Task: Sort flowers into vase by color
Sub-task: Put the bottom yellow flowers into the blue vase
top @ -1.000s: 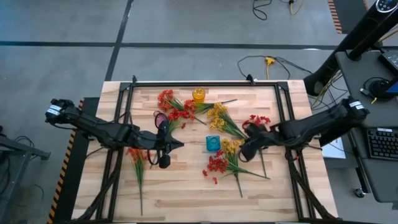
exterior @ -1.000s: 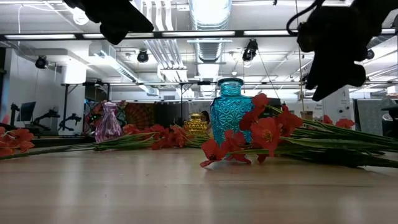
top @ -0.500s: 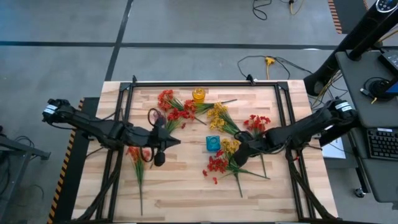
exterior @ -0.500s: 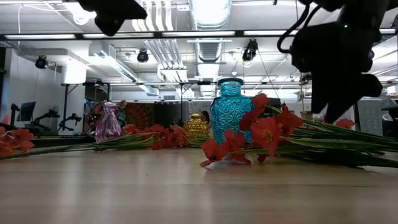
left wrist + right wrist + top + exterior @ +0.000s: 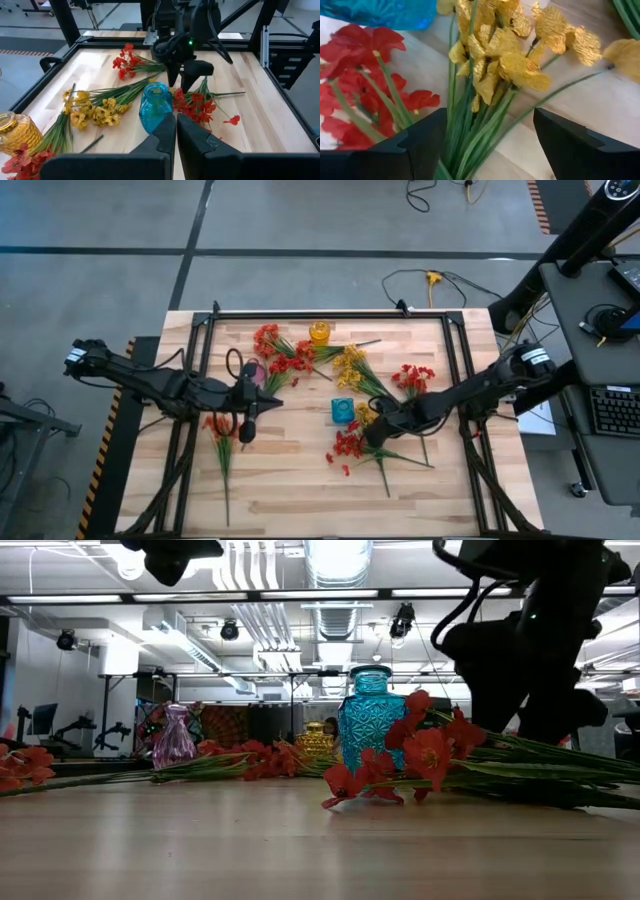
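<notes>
While left gripper [image 5: 175, 131] hangs clenched, empty, right gripper [image 5: 487, 145] spread wide, yellow sprig [image 5: 505, 60] stems between fingers [image 5: 422, 140], ungrasped.

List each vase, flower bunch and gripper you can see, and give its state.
blue vase: upright, empty
yellow vase: upright, empty
pink vase: upright
yellow flowers: lying flat
red flowers: lying flat
right gripper: open, straddling yellow stems
left gripper: shut, empty

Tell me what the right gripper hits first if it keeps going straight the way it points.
Most likely the yellow sprig: it lies between the open right gripper's fingers, green stems nearest. Depth is unclear.
</notes>
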